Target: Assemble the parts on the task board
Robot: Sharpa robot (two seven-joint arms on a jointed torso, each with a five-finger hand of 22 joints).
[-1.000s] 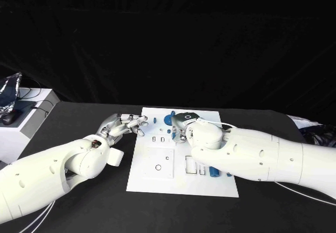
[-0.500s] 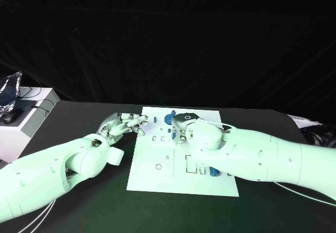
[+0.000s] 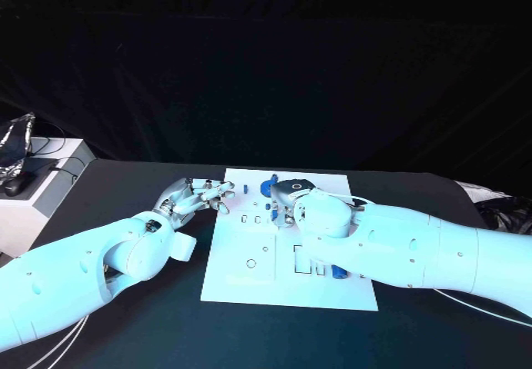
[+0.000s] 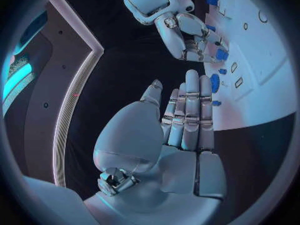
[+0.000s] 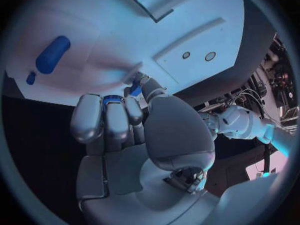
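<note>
The right hand (image 3: 290, 201) is over the far part of the flat white task board (image 3: 250, 288), which lies in the middle of the black bench (image 3: 133, 323). Its fingers (image 5: 106, 117) are curled around a small oblong blue part (image 5: 112, 99), pinched at the tips just above the board.

The left hand (image 3: 197, 198) waits at the board's left edge with its fingers (image 4: 190, 105) straight and apart, holding nothing.

Other blue parts lie on the board, like a long blue peg (image 5: 52, 54) to one side.

To do this step well, the right hand should probably come down slowly and straight, line the part up over its hole, and let go only once it sits flat. The left hand could press the board's edge so it does not slide.
</note>
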